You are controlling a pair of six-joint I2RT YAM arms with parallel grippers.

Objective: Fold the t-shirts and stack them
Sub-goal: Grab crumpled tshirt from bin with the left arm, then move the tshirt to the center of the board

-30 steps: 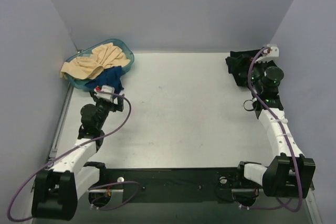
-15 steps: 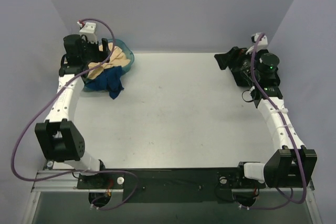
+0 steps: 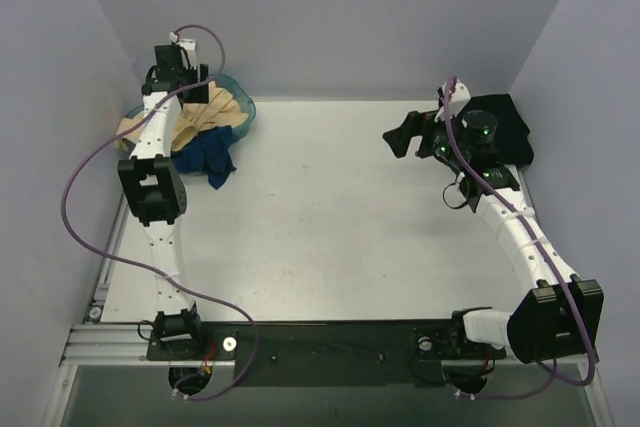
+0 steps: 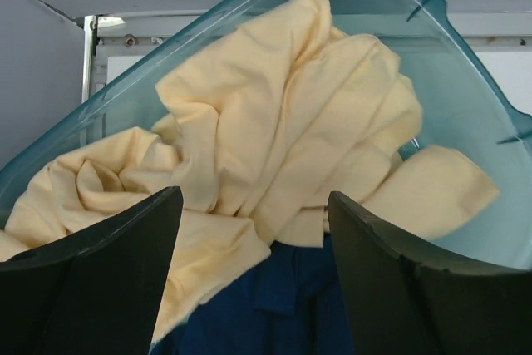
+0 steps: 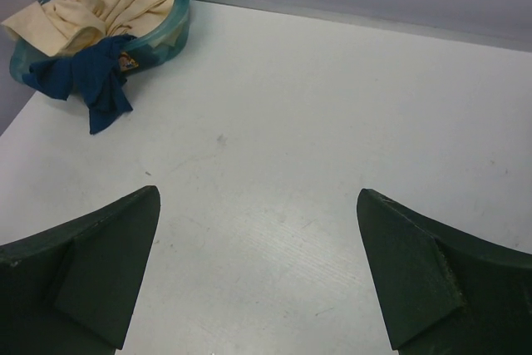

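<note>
Left jaws, wide and empty over the yellow shirt (image 4: 283, 122) in the basin (image 4: 465, 60), should sink and pinch one top fold only.

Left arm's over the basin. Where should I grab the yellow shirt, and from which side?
Pinch a raised fold near the middle of the yellow shirt, coming down from above with the left gripper. It lies heaped on top of the dark blue shirt, its thick folds standing up, and the basin wall likely blocks a sideways approach.
</note>
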